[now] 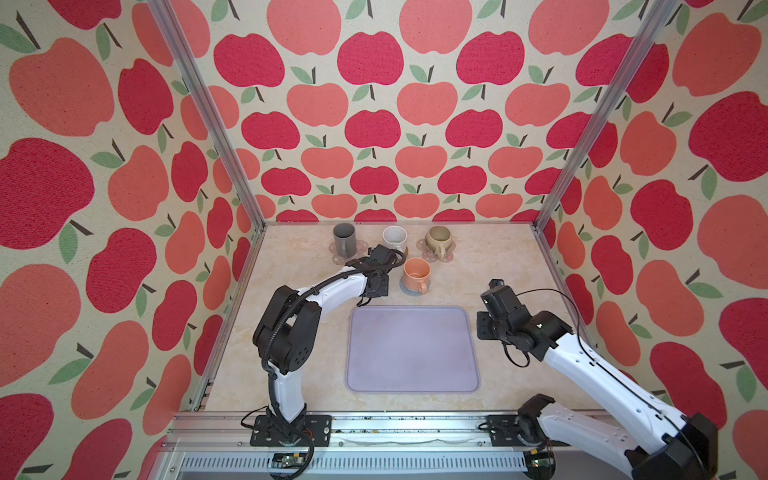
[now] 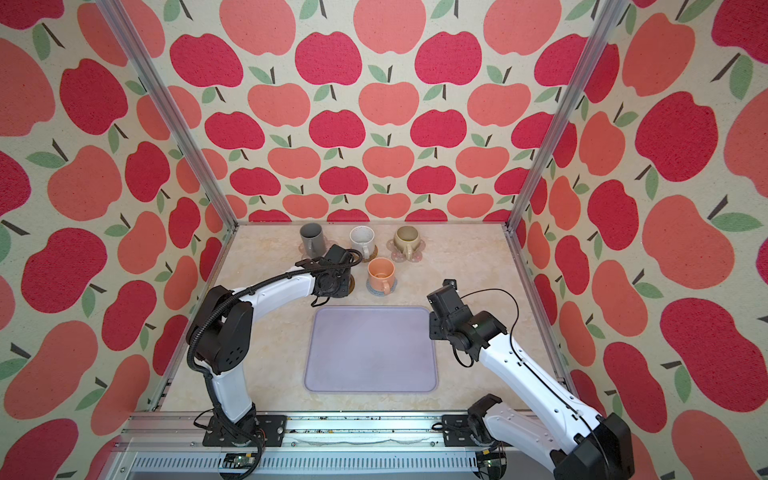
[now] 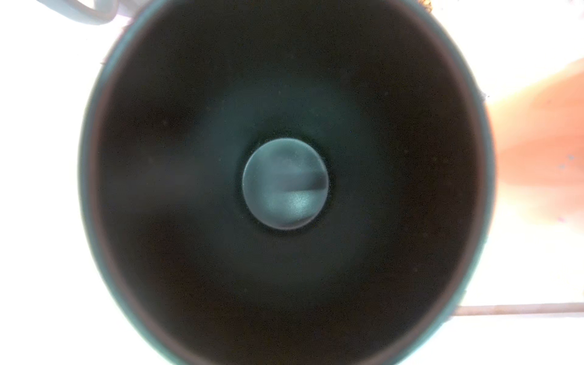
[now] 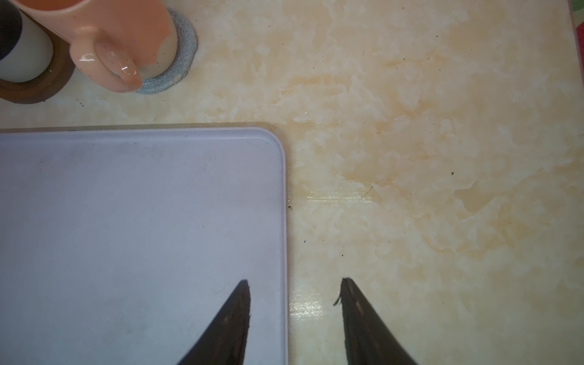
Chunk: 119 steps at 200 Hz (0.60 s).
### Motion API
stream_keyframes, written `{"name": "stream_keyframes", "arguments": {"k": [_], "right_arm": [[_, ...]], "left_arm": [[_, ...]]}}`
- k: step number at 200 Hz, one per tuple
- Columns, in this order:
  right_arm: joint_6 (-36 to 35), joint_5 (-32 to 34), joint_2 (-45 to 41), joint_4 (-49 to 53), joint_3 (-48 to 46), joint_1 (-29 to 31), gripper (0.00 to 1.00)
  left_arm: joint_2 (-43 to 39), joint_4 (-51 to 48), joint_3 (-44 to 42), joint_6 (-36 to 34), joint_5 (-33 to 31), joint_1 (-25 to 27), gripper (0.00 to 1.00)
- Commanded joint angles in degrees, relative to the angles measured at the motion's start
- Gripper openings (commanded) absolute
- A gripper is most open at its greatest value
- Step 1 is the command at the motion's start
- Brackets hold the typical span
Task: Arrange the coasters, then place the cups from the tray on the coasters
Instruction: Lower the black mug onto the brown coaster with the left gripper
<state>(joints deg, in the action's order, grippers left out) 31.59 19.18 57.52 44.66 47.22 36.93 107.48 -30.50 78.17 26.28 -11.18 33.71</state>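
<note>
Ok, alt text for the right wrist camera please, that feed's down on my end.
The open right claw hangs above a bare corner of the lavender tray, one tip over it, one over the marble table. Beyond it, a peach cup sits on a grey coaster, beside a black-topped cup on a dark brown coaster.

Logged cream marbled tabletop (image 1: 511,266), glossy. Spotted few dark specks and a glare streak on tabletop (image 4: 410,158) in right wrist view. Noted apple-print wallpaper on back wall (image 1: 374,124), left wall (image 1: 83,208) and right wall (image 1: 685,208): red and coral apples, green leaves, beige ground. Marked silver metal post (image 1: 208,116) at back-left corner, matching post (image 1: 604,116) at back-right. Tagged metal rail (image 1: 415,424) along near table edge, slotted strip (image 1: 374,461) just below it in both top views.
</note>
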Motion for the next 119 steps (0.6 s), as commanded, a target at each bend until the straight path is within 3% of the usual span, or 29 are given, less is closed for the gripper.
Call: {"name": "stream_keyframes", "arguments": {"k": [1, 119], "right_arm": [[0.6, 0.4, -0.9, 1.3, -0.6, -0.4, 0.49], [0.6, 0.1, -0.7, 1.0, -0.4, -0.4, 0.49]], "left_arm": [[-0.1, 2.0, 0.1, 1.0, -1.7, -0.6, 0.01], [-0.9, 2.9, -3.5, 3.6, 1.2, -1.0, 0.14]]}}
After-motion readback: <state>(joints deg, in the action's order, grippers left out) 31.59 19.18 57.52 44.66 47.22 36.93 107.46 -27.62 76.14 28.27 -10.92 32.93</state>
